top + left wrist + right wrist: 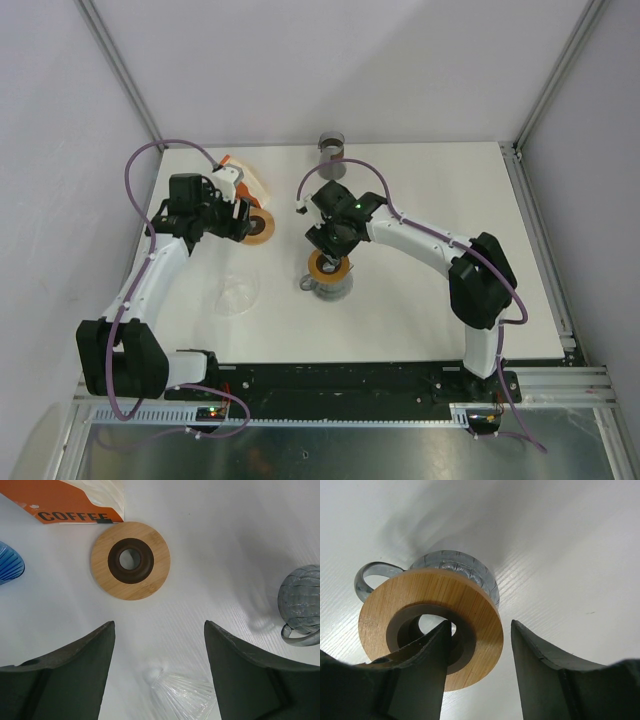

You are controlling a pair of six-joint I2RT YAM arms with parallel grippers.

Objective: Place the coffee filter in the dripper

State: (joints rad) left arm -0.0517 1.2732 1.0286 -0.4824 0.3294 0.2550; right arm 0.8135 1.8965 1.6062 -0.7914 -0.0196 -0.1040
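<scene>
The coffee filter pack [75, 500], white and orange and marked COFFEE, lies at the back left; it also shows in the top view [247, 182]. A clear ribbed glass dripper cone [185, 697] lies on its side on the table, also in the top view [237, 294]. A wooden ring with a dark centre [130, 560] lies flat next to the pack. My left gripper [160, 650] is open and empty above the table between ring and cone. My right gripper [481, 627] is open, its fingers straddling the rim of a second wooden ring [470, 600] that sits on a glass mug [465, 562].
A grey cylinder [330, 147] stands at the table's back edge. A blue ribbed object [10, 562] sits at the left of the left wrist view. The glass mug [302, 605] with its ring [328, 268] stands mid-table. White walls enclose the table.
</scene>
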